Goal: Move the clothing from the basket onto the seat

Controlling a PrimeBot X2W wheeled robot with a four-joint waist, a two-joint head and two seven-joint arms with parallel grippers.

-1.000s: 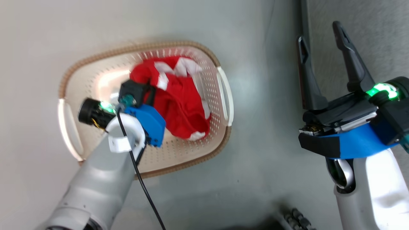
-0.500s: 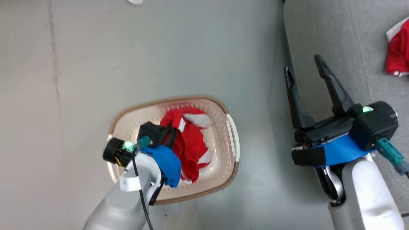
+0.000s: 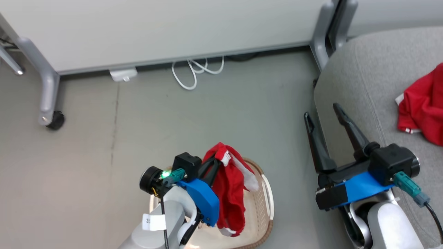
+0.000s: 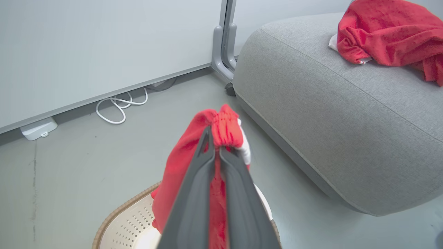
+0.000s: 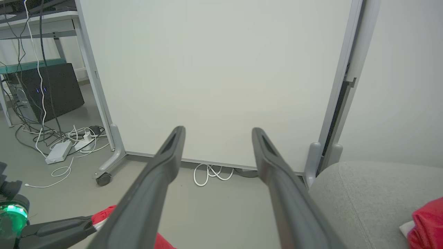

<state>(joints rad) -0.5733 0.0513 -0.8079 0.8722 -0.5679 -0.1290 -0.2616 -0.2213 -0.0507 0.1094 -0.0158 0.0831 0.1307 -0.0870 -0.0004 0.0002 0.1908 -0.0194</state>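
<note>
Basket: cream basket (image 3: pixel 258 218) at 6 o'clock in the head view. A red garment (image 3: pixel 230 193) hangs over it, its ribbed waistband pinched by the left gripper (image 4: pixel 215 145).
Seat: grey sofa (image 3: pixel 360 76) at 3 o'clock, with a second red garment (image 3: pixel 420 107) lying on it.
Right gripper: the right gripper (image 3: pixel 321 110) is spread wide and empty, beside the sofa's rounded edge.
Open room: bare floor (image 3: pixel 207 117) runs toward 12 o'clock as far as the partition panel (image 3: pixel 155 31).

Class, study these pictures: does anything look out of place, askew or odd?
Nothing much: a white cable lies looped loose on the floor below the partition, and the red garment on the sofa is crumpled.
</note>
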